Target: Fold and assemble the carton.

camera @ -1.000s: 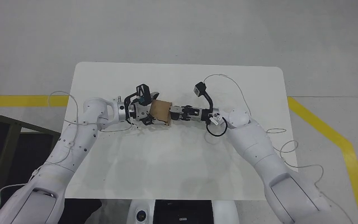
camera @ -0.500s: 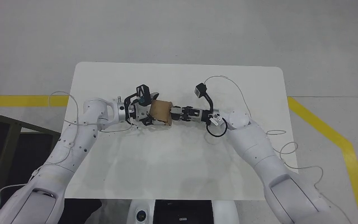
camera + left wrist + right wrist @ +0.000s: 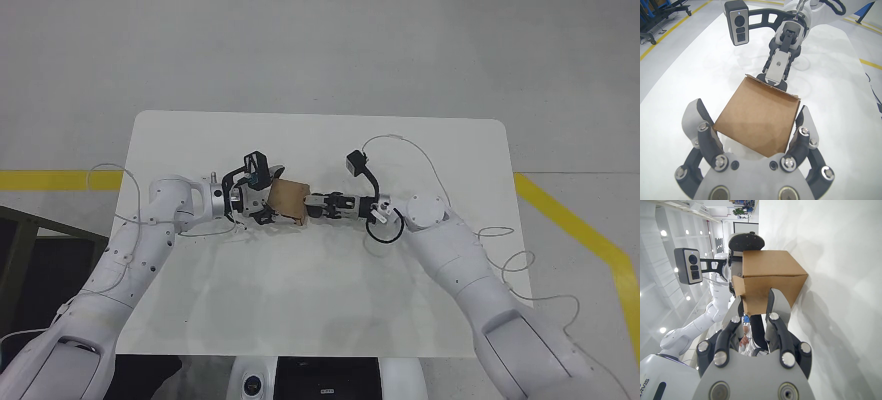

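Fingers [image 3: 696, 111] of left gripper [image 3: 751, 103] clamp carton [image 3: 289, 197] mid-frame, right gripper's only touch it; squaring step, I think; next: fold flap [image 3: 738, 285] shut

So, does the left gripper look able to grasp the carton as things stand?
Likely yes: the carton sits between the left gripper's pads, touching both, with nothing between. The right gripper touches only its far side.

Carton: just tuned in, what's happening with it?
Both arms hold the brown carton between them at the middle of the white table. The left jaws grip its two sides at one end. The right jaws only touch the opposite end. It is box-shaped, with a small flap sticking out.
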Controlling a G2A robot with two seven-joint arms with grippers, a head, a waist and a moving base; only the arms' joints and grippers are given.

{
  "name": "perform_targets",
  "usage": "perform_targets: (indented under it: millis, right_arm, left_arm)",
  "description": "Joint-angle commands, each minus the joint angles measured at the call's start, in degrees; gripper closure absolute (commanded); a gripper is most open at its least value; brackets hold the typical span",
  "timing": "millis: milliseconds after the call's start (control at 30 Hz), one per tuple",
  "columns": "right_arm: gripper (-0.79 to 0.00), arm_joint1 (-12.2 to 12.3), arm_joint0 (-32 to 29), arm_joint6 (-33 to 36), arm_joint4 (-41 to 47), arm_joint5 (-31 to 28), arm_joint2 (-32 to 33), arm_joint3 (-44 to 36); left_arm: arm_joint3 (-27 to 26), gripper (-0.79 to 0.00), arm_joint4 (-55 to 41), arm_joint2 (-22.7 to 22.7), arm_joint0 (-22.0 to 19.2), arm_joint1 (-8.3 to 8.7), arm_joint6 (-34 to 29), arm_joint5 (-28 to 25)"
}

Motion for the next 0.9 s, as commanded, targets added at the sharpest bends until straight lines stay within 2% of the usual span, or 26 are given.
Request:
perform_targets:
  millis: [0,200,433,567,867]
  right_arm:
    - [-0.222,0.1,0.0,0.0,-0.5,0.6,0.1,-0.5]
    - [-0.243,0.4,-0.3,0.0,-1.2,0.7,0.7,-1.9]
    - [-0.219,0.9,-0.9,-0.7,-2.9,1.9,1.3,-2.8]
    - [-0.259,1.4,-1.4,-1.6,-4.2,2.5,2.0,-3.9]
    - [-0.243,2.3,-2.9,-2.6,-6.0,4.1,3.3,-6.9]
  left_arm:
    - [0.0,-0.785,0.0,0.0,0.0,0.00,-0.1,0.0]
    - [0.0,-0.785,-0.1,0.0,0.0,0.00,-0.1,0.0]
    - [0.1,-0.785,-0.1,-0.1,0.0,0.02,-0.1,0.0]
    - [0.1,-0.785,-0.1,-0.1,0.0,0.00,-0.1,0.0]
    - [0.1,-0.785,-0.2,0.0,0.0,0.00,-0.2,0.0]
